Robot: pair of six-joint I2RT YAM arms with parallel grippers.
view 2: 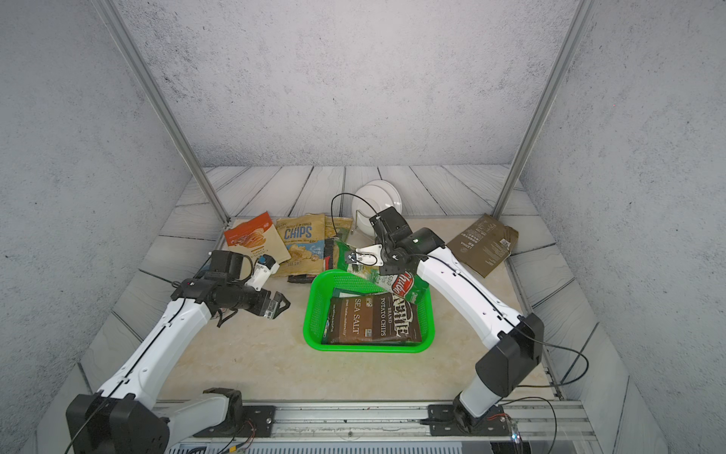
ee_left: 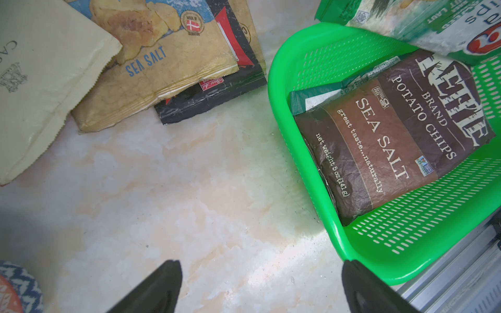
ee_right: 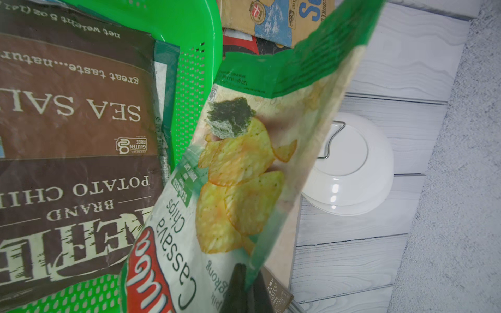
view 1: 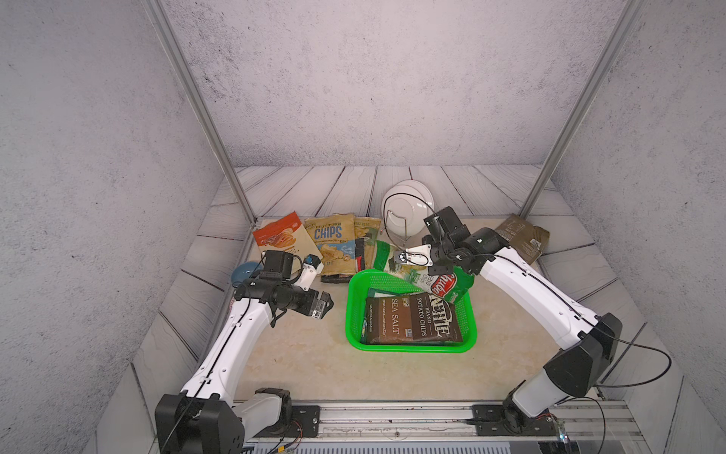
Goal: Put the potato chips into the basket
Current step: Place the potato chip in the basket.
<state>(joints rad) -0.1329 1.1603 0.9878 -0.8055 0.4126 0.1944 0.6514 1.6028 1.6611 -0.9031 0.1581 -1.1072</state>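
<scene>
The green basket (view 1: 408,348) (ee_left: 279,108) holds a brown Kettle bag (view 1: 412,320) lying flat on another bag. A green cassava chips bag (view 1: 436,279) (ee_right: 238,168) hangs tilted over the basket's far right corner, and my right gripper (ee_right: 245,284) (view 1: 443,270) is shut on its edge. My left gripper (view 1: 326,304) (ee_left: 261,267) hovers open and holds nothing, just left of the basket. More potato chips lie at the back left: a tan CHIPS bag (view 1: 332,243), an orange-and-cream bag (view 1: 281,238) and a black bag (view 1: 338,278) beneath. A dark olive bag (view 1: 522,239) lies far right.
White plates (view 1: 406,208) stand in a wire rack behind the basket. A small blue bowl (view 1: 242,273) sits behind the left arm. Metal posts rise at both back corners, and a metal rail (view 1: 393,420) runs along the front edge.
</scene>
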